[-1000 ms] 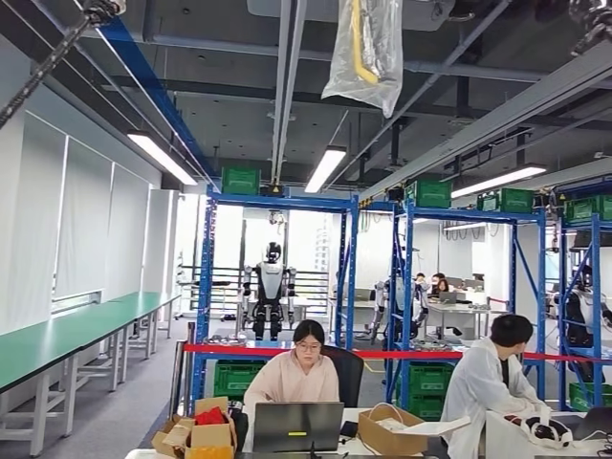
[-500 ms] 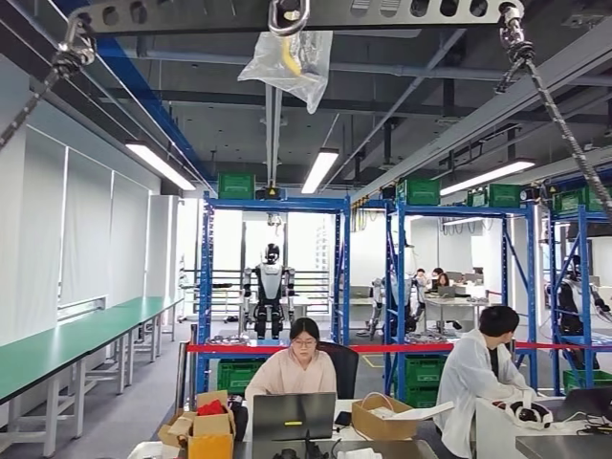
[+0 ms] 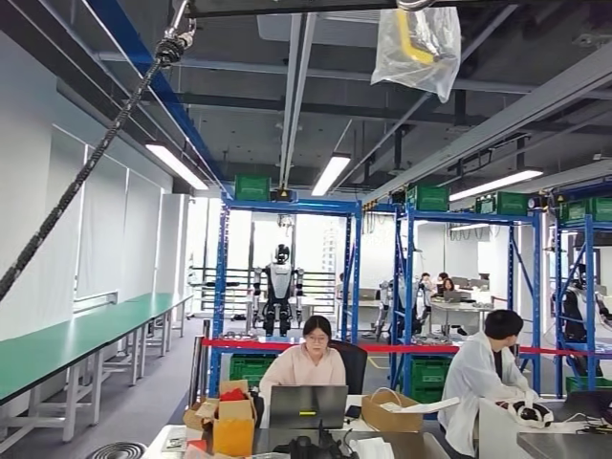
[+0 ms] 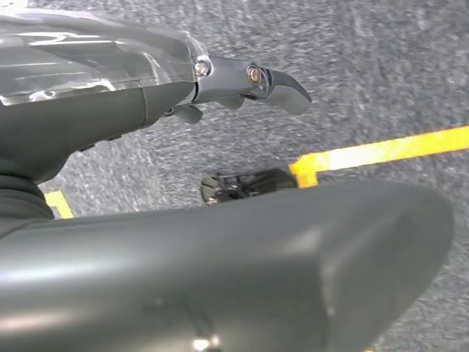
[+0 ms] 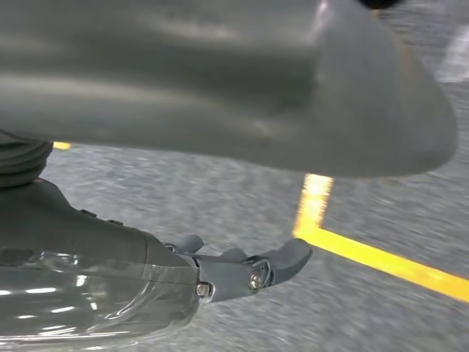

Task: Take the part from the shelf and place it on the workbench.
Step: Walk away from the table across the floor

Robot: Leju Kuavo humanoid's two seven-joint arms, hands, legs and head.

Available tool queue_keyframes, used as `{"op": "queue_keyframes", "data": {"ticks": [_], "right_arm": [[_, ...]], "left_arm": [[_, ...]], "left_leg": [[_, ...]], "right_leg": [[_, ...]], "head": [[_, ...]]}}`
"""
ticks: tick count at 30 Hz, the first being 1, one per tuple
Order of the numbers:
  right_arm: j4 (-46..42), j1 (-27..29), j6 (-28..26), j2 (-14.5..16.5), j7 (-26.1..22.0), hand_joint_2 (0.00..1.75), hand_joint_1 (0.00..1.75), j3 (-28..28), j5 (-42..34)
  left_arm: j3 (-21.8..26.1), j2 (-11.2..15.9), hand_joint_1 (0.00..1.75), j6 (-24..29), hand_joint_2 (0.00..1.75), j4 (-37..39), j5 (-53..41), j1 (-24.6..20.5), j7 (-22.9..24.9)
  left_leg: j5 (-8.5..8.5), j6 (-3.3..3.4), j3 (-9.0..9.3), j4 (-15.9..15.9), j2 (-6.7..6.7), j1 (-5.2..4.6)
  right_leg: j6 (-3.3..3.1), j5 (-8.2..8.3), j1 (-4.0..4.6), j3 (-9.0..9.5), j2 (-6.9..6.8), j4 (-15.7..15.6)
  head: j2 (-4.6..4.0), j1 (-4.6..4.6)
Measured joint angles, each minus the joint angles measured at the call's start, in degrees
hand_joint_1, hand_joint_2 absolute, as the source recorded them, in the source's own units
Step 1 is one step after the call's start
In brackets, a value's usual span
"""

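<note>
Blue shelf racks (image 3: 219, 277) stand across the room in the head view, with green bins (image 3: 251, 186) on top and low down. I cannot make out any part on them from here. Long green workbenches (image 3: 65, 339) run along the left wall. My left hand (image 4: 165, 249) hangs over grey floor; its fingers (image 4: 249, 77) are stretched out and apart from the thumb, holding nothing. My right hand (image 5: 165, 103) hangs the same way, fingers (image 5: 249, 273) extended and empty.
Two people sit at a desk (image 3: 404, 442) with a laptop (image 3: 308, 406) and cardboard boxes (image 3: 233, 421), in front of red barrier tape (image 3: 404, 349). Another humanoid robot (image 3: 280, 292) stands behind the rack. A suspension rope (image 3: 86, 167) and plastic bag (image 3: 417, 46) hang overhead. Yellow floor lines (image 5: 376, 253) lie below.
The whole head picture has shifted between frames, so the camera is moving; the racks and seated people now sit slightly further right. The overhead rig and bag appear in different places.
</note>
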Motion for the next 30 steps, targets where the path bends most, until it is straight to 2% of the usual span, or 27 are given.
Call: {"op": "queue_keyframes", "data": {"ticks": [1, 2, 3, 4, 5, 6, 7, 8, 9, 10, 11, 13, 14, 15, 16, 17, 18, 19, 21, 22, 24, 26, 28, 30], "right_arm": [[0.40, 0.05, -0.30, 0.13, 1.12, 0.00, 0.00, 0.14, 0.31], [0.78, 0.10, -0.48, 0.28, 2.36, 0.00, 0.00, 0.26, 0.43], [1.07, 0.14, -0.51, 0.40, 3.51, 0.00, 0.00, 0.33, 0.40], [1.26, 0.15, -0.45, 0.49, 4.70, 0.00, 0.00, 0.37, 0.35], [1.38, 0.13, -0.33, 0.56, 5.90, 0.00, 0.00, 0.38, 0.32], [1.47, 0.10, -0.18, 0.59, 7.14, 0.00, 0.00, 0.39, 0.37], [1.60, 0.07, -0.01, 0.60, 8.46, 0.00, 0.00, 0.40, 0.42], [1.73, 0.05, 0.18, 0.61, 9.61, 0.00, 0.00, 0.42, 0.47], [1.90, 0.09, 0.34, 0.63, 10.64, 0.00, 0.00, 0.43, 0.50], [2.09, 0.11, 0.56, 0.66, 11.58, 0.00, 0.00, 0.44, 0.52], [2.21, 0.17, 0.86, 0.68, 12.62, 0.00, 0.00, 0.45, 0.50], [2.45, 0.31, 1.78, 0.71, 15.22, 0.00, 0.00, 0.45, 0.36], [2.54, 0.39, 2.31, 0.71, 16.53, 0.00, 0.00, 0.45, 0.26], [2.64, 0.45, 2.78, 0.71, 17.61, 0.00, 0.00, 0.45, 0.18], [2.73, 0.48, 3.15, 0.71, 18.44, 0.00, 0.00, 0.45, 0.13], [2.82, 0.50, 3.51, 0.71, 19.11, 0.00, 0.00, 0.45, 0.06], [2.86, 0.51, 3.89, 0.71, 19.77, 0.00, 0.00, 0.45, -0.06], [2.89, 0.51, 4.31, 0.71, 20.39, 0.00, 0.00, 0.44, -0.26], [2.89, 0.49, 5.15, 0.69, 21.37, 0.00, 0.00, 0.36, -0.75], [2.89, 0.48, 5.51, 0.65, 21.62, 0.00, 0.00, 0.30, -0.93], [2.89, 0.47, 6.05, 0.56, 21.85, 0.00, 0.00, 0.23, -1.06], [2.91, 0.53, 6.45, 0.37, 22.02, 0.87, 0.00, 0.19, -1.06], [2.93, 0.58, 6.86, 0.15, 22.43, 1.75, 0.00, 0.13, -1.04], [2.94, 0.63, 7.21, -0.03, 22.97, 1.75, 0.00, 0.07, -0.95]], "left_arm": [[0.00, 0.01, 0.00, 0.14, 0.00, 0.00, 0.08, 0.00, -0.01], [0.00, 0.01, 0.00, 0.27, 0.00, 0.00, 0.18, 0.00, -0.04], [0.00, 0.01, 0.00, 0.38, 0.00, 0.00, 0.31, 0.01, -0.07], [0.00, 0.00, 0.00, 0.47, 0.00, 0.00, 0.46, 0.02, -0.06], [0.00, -0.02, 0.00, 0.54, 0.00, 0.00, 0.64, 0.03, -0.01], [0.00, -0.03, 0.00, 0.55, 0.00, 0.00, 0.85, 0.04, 0.11], [0.00, -0.05, 0.00, 0.56, 0.00, 0.00, 1.02, 0.02, 0.33], [0.00, -0.05, 0.00, 0.58, 0.00, 0.00, 1.16, -0.03, 0.55], [0.00, -0.05, 0.00, 0.59, 0.00, 0.00, 1.30, -0.07, 0.81], [0.01, -0.05, 0.00, 0.60, 0.00, 0.00, 1.45, -0.08, 1.06], [0.01, -0.06, 0.00, 0.61, 0.00, 0.00, 1.61, -0.05, 1.29], [0.03, -0.10, 0.00, 0.62, 0.00, 0.00, 1.99, 0.07, 1.93], [0.05, -0.11, 0.00, 0.64, 0.00, 0.00, 2.16, 0.11, 2.28], [0.08, -0.12, 0.00, 0.69, 0.00, 0.00, 2.35, 0.14, 2.65], [0.11, -0.13, 0.00, 0.79, 0.00, 0.00, 2.56, 0.16, 2.94], [0.14, -0.13, 0.00, 0.91, 0.00, 0.00, 2.71, 0.17, 3.23], [0.15, -0.14, 0.00, 1.03, 0.00, 0.00, 2.83, 0.17, 3.49], [0.15, -0.14, 0.00, 1.13, 0.00, 0.00, 2.91, 0.15, 3.70], [0.15, -0.15, 0.00, 1.19, 0.00, 0.00, 2.99, 0.09, 3.98], [0.15, -0.16, 0.00, 1.20, 0.00, 0.00, 3.01, 0.09, 4.03], [0.15, -0.22, 0.00, 1.18, 0.00, 0.00, 3.06, 0.16, 4.07], [0.16, -0.43, 0.00, 1.13, 0.00, 0.00, 3.11, 0.21, 3.91], [0.18, -0.61, 0.00, 0.93, 0.00, 0.00, 3.20, 0.17, 3.59], [0.20, -0.63, 0.00, 0.63, 0.00, 0.00, 3.29, 0.20, 3.32]], "left_leg": [[0.73, 0.02, -0.96, 0.02, 0.04, -0.12], [1.41, 0.00, -1.93, 0.03, 0.05, -0.22], [2.07, -0.06, -2.87, 0.04, 0.04, -0.32], [2.71, -0.16, -3.66, 0.04, 0.03, -0.38], [3.24, -0.32, -4.27, 0.07, 0.00, -0.48], [3.76, -0.53, -4.68, 0.12, 0.00, -0.57], [4.28, -0.79, -4.96, 0.17, 0.01, -0.62], [4.77, -1.12, -5.19, 0.22, 0.03, -0.61], [5.18, -1.45, -5.41, 0.28, 0.05, -0.53], [5.05, -1.76, -5.65, 0.53, 0.00, -0.41], [4.01, -2.03, -6.00, 1.39, -0.08, -0.29], [-0.67, -2.42, -7.55, 6.34, -0.24, -0.10], [-3.20, -2.59, -8.68, 10.15, -0.27, -0.03], [-4.86, -2.75, -9.60, 13.77, -0.27, 0.01], [-5.27, -2.86, -9.91, 16.15, -0.28, 0.02], [-4.58, -2.92, -9.34, 16.64, -0.29, 0.02], [-3.21, -2.91, -7.70, 14.89, -0.29, 0.03], [-1.79, -2.84, -5.29, 11.47, -0.29, 0.04], [-0.62, -2.51, -0.81, 4.27, -0.29, -0.01], [-0.69, -2.33, 0.29, 2.17, -0.30, -0.06], [-0.89, -1.87, 0.35, 1.12, -0.32, -0.08], [-0.52, -1.13, 0.02, 0.82, -0.30, 0.15], [-0.02, -0.48, -0.41, 0.70, -0.26, 0.34], [0.33, -0.29, -0.94, 0.74, -0.25, 0.33]], "right_leg": [[0.08, -0.02, -0.10, 0.31, 0.01, 2.09], [0.07, 1.16, -0.17, 1.48, 0.04, 2.36], [-0.08, 2.99, -0.19, 3.61, 0.08, 0.56], [-0.39, 4.36, -0.14, 6.64, 0.13, -3.03], [-0.82, 4.93, 0.02, 10.45, 0.17, -7.84], [-1.26, 4.62, 0.19, 14.04, 0.20, -12.80], [-1.60, 3.89, 0.37, 16.63, 0.22, -16.59], [-1.89, 3.44, 0.56, 18.03, 0.22, -18.89], [-2.17, 3.48, 0.59, 18.21, 0.20, -19.87], [-2.50, 3.90, 0.60, 17.87, 0.08, -19.95], [-2.92, 4.40, 0.60, 17.50, -0.05, -19.98], [-3.57, 5.32, 0.64, 16.51, -0.35, -19.88], [-3.76, 5.69, 0.74, 15.79, -0.38, -19.63], [-3.83, 6.02, 0.83, 15.02, -0.42, -19.31], [-3.83, 6.28, 0.89, 14.22, -0.42, -18.89], [-3.80, 6.46, 0.91, 13.44, -0.41, -18.41], [-3.75, 6.56, 0.92, 12.75, -0.39, -17.87], [-3.68, 6.60, 0.92, 12.15, -0.37, -17.29], [-3.40, 6.54, 1.08, 11.02, -0.34, -16.08], [-3.19, 6.56, 1.17, 10.59, -0.34, -15.64], [-2.64, 6.81, 1.26, 10.02, -0.33, -15.23], [-1.81, 5.91, 1.19, 9.35, -0.14, -13.61], [-0.91, 2.49, 0.81, 7.27, 0.13, -8.32], [-0.35, -1.32, 0.26, 4.21, 0.21, -0.99]], "head": [[0.00, -0.01], [-0.01, -0.01], [-0.01, -0.01], [0.00, -0.01], [0.00, 0.00], [0.00, 0.01], [0.00, 0.02], [0.01, 0.02], [0.01, 0.02], [0.01, 0.02], [0.01, 0.02], [-0.01, 0.02], [-0.01, 0.01], [-0.01, 0.01], [-0.01, 0.01], [-0.01, 0.01], [-0.01, 0.01], [-0.01, 0.01], [-0.01, 0.01], [-0.01, 0.01], [-0.01, 0.01], [-0.01, 0.00], [-0.01, -0.01], [-0.01, -0.01]]}}
